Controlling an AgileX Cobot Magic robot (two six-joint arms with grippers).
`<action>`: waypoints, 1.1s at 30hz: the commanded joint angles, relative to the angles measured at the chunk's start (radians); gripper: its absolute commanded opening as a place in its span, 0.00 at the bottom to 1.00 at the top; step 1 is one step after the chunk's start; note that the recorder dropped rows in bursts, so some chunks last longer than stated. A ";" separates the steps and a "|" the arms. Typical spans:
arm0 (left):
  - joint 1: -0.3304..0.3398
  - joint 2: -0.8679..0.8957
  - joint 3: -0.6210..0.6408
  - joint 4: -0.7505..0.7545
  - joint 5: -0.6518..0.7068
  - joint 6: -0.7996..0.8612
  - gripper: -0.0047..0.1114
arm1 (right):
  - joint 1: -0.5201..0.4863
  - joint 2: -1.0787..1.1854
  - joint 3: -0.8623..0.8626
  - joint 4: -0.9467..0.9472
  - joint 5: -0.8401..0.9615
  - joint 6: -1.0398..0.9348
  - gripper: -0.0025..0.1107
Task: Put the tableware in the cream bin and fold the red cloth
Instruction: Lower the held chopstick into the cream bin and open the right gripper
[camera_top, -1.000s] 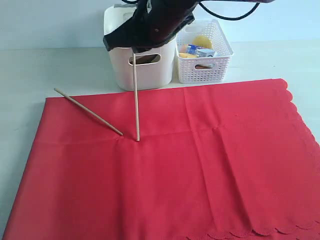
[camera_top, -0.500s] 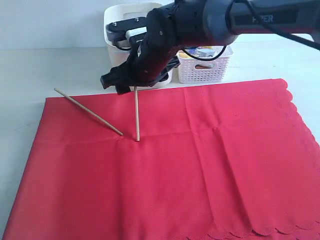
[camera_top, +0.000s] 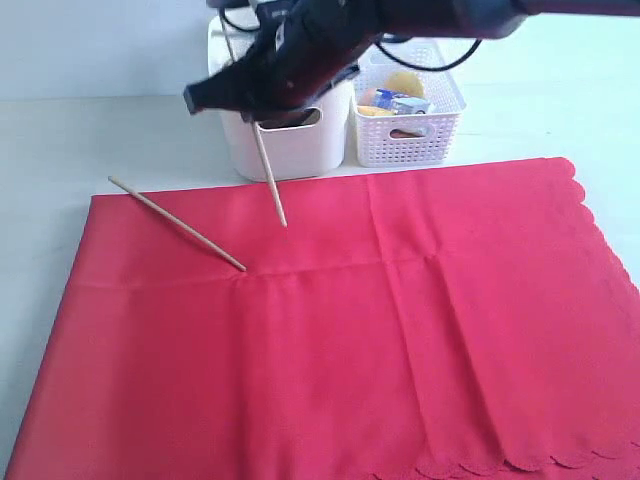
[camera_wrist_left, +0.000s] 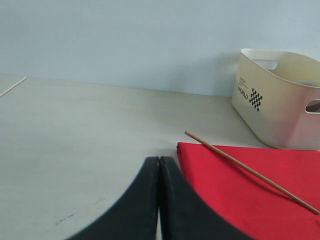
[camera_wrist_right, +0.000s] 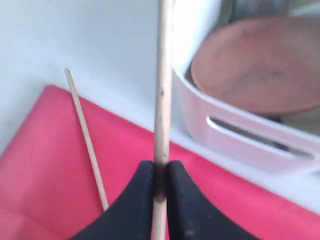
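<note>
My right gripper (camera_wrist_right: 160, 172) is shut on one light wooden chopstick (camera_top: 270, 184), which hangs tilted above the red cloth (camera_top: 380, 330) just in front of the cream bin (camera_top: 290, 150). In the right wrist view the chopstick (camera_wrist_right: 162, 95) runs up between the fingers, and the brown wooden plate (camera_wrist_right: 260, 62) lies inside the cream bin (camera_wrist_right: 200, 120). The second chopstick (camera_top: 176, 222) lies on the cloth's far left part, also seen as chopstick (camera_wrist_left: 250, 170) and chopstick (camera_wrist_right: 86, 137). My left gripper (camera_wrist_left: 159, 165) is shut on nothing, high over the table beside the cloth's corner (camera_wrist_left: 240, 190). Bowl, spoon and cup are hidden.
A white lattice basket (camera_top: 415, 130) with food items and a carton stands right of the cream bin (camera_wrist_left: 280, 100). The red cloth spreads flat over most of the table, scalloped edge at the right and front. Pale tabletop (camera_wrist_left: 75, 140) lies to the left.
The right gripper has lifted the held chopstick off the cloth and swung back up toward the cream bin. The other chopstick has not moved.
</note>
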 joint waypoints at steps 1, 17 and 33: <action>-0.007 -0.005 -0.003 -0.006 -0.012 0.000 0.05 | -0.005 -0.087 -0.008 -0.027 -0.158 -0.009 0.02; -0.007 -0.005 -0.003 -0.006 -0.012 0.000 0.05 | -0.085 0.020 -0.008 -0.158 -0.672 -0.009 0.02; -0.007 -0.005 -0.003 -0.006 -0.012 0.000 0.05 | -0.108 0.070 -0.008 -0.137 -0.704 -0.009 0.35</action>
